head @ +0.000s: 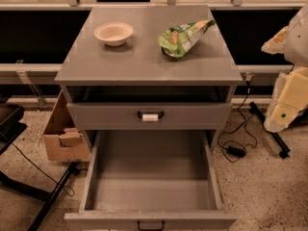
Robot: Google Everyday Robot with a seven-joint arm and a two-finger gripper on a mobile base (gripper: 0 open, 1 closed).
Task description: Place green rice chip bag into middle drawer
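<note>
The tool (pixel 288 97), at the right edge of the frame with its grip impossible to tell, hangs clear of the counter (pixel 144 59), where the green rice chip bag (pixel 183 36) lies upper right, apart from a bowl (pixel 113 33), above the middle drawer (pixel 151 177), pulled open at bottom centre.

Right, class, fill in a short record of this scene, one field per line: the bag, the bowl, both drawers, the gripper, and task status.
green rice chip bag: lying on the cabinet top, right side
bowl: same top, left of the bag, not touching it
middle drawer: pulled out, nothing visible inside
upper drawer front: shut, white tag on its handle
gripper: right edge of view, beside the cabinet, away from the bag
task status: bag not yet in the drawer
</note>
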